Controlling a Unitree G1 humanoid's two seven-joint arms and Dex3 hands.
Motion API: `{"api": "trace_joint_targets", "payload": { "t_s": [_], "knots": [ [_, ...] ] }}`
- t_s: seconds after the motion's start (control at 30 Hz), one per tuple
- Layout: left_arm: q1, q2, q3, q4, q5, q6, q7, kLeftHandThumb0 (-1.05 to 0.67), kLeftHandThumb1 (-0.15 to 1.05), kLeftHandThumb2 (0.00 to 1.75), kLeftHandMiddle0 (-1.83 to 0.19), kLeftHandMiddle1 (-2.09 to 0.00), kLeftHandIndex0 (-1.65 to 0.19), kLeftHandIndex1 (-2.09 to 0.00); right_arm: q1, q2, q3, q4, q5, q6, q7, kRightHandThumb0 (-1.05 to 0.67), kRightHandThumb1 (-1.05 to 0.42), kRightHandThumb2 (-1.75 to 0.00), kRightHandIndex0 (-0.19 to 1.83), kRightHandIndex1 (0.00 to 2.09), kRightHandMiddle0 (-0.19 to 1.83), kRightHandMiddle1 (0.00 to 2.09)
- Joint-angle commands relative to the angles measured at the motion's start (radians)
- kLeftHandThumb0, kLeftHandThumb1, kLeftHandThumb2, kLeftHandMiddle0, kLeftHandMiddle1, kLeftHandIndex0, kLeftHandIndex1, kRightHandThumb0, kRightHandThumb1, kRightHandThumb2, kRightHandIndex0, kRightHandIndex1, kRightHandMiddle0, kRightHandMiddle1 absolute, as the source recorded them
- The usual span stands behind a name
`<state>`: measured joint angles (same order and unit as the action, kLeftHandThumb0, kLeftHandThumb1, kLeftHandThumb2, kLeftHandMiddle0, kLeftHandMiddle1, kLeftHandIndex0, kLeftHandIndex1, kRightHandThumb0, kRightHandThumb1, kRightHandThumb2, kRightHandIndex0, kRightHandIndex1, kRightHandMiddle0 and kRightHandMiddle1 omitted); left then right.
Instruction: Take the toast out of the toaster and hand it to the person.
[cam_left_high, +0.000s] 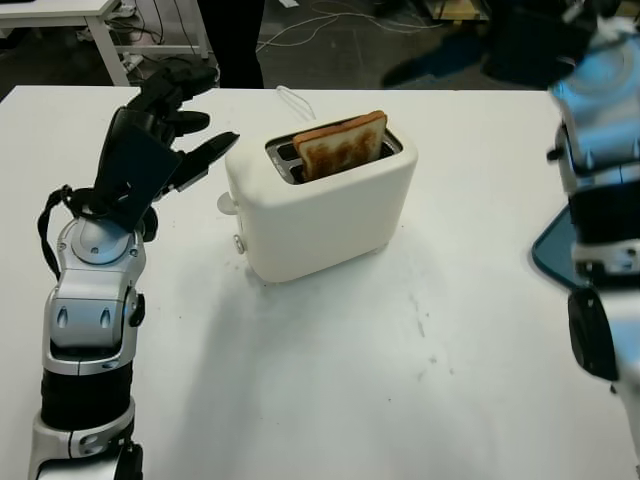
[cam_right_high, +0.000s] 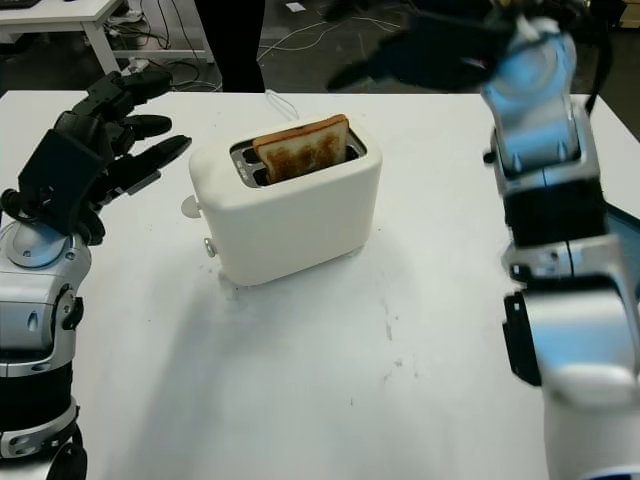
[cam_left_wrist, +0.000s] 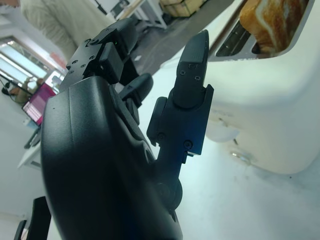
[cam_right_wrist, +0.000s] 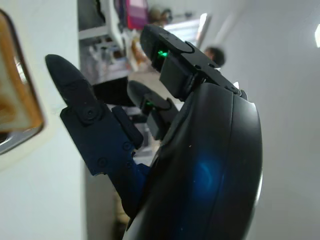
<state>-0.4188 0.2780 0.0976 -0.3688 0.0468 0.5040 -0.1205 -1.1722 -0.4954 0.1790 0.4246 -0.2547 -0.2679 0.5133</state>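
A white toaster (cam_left_high: 330, 210) stands mid-table with a browned slice of toast (cam_left_high: 340, 145) sticking up out of its nearer slot. My left hand (cam_left_high: 205, 115) is raised just left of the toaster at about the height of its top, open and holding nothing; the left wrist view shows its fingers (cam_left_wrist: 192, 60) close to the toaster's side (cam_left_wrist: 270, 115). My right hand (cam_right_high: 375, 45) is open too, and hovers high above the table behind and to the right of the toast. In the right wrist view the toast's edge (cam_right_wrist: 15, 95) lies just off the fingers (cam_right_wrist: 75, 85).
A person in dark trousers (cam_left_high: 235, 40) stands at the table's far edge. The toaster's white cord (cam_left_high: 290, 98) runs off the back. A blue tray (cam_left_high: 555, 250) lies at the right edge, partly behind my right arm. A white desk (cam_left_high: 60, 15) stands beyond.
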Motion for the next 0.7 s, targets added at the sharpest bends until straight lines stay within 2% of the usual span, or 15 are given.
{"api": "trace_joint_targets", "payload": {
  "t_s": [0.0, 0.17, 0.4, 0.53, 0.67],
  "knots": [
    [0.008, 0.001, 0.005, -0.002, 0.003, -0.011, 0.008, -0.37, 0.92, 0.07, -0.05, -1.01, -0.23, -0.55, -0.012, 0.016, 0.055, 0.021, -0.066, -0.026, -0.008, -0.62, -0.51, -0.01, 0.64, 0.75, 0.86, 0.15],
    [0.005, 0.008, 0.014, 0.001, -0.003, -0.01, 0.004, -0.39, 0.91, 0.07, -0.05, -1.02, -0.23, -0.56, -0.032, 0.033, 0.142, 0.094, -0.184, -0.074, -0.03, -0.66, -0.57, -0.02, 0.58, 0.76, 0.82, 0.12],
    [-0.003, 0.01, 0.013, -0.006, -0.005, 0.012, 0.0, -0.39, 0.9, 0.06, -0.05, -1.03, -0.23, -0.57, -0.06, 0.054, 0.191, 0.185, -0.257, -0.112, -0.039, -0.62, -0.61, -0.01, 0.52, 0.77, 0.79, 0.09],
    [-0.007, 0.008, 0.013, -0.01, -0.005, 0.02, 0.002, -0.38, 0.9, 0.05, -0.05, -1.03, -0.23, -0.58, -0.065, 0.055, 0.229, 0.225, -0.31, -0.153, -0.064, -0.68, -0.63, 0.0, 0.51, 0.98, 0.8, 0.09],
    [-0.004, 0.013, 0.01, -0.006, 0.001, 0.01, 0.001, -0.38, 0.9, 0.05, -0.06, -1.04, -0.24, -0.58, -0.058, 0.058, 0.249, 0.253, -0.342, -0.165, -0.081, -0.64, -0.64, 0.0, 0.46, 1.01, 0.79, 0.08]
  ]
}}
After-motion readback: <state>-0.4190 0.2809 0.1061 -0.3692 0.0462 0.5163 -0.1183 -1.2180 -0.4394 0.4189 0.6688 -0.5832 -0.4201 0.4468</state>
